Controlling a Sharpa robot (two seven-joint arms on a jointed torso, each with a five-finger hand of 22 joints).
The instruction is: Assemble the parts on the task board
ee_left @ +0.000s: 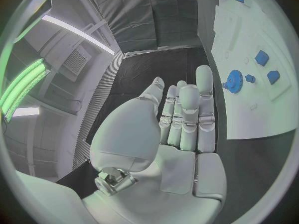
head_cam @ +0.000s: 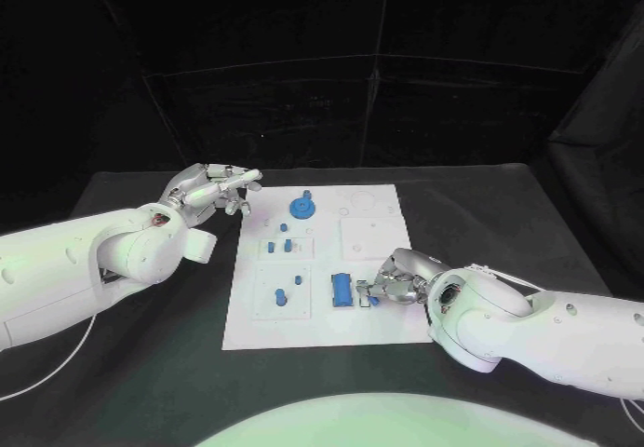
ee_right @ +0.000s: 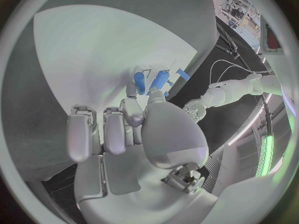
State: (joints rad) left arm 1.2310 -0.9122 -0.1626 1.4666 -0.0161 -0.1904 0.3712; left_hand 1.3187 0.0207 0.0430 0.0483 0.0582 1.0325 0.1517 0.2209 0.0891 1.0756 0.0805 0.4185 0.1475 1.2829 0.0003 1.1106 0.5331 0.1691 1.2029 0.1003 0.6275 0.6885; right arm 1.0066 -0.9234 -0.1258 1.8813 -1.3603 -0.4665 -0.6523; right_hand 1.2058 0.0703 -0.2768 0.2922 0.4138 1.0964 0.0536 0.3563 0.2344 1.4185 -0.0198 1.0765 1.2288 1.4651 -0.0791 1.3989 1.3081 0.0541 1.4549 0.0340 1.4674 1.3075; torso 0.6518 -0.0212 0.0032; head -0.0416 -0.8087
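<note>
Here the right hand [head_cam: 394, 282] pinches a blue part [head_cam: 345, 290]; left hand [head_cam: 215, 190] spread, holding nothing.

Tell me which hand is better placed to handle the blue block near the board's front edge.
The right hand: its fingers already touch the blue block. The left hand hovers open beyond the task board far corner.

White task board [head_cam: 362, 279] lies flat mid-table — small blue parts [head_cam: 304, 205] scattered across it.
</note>
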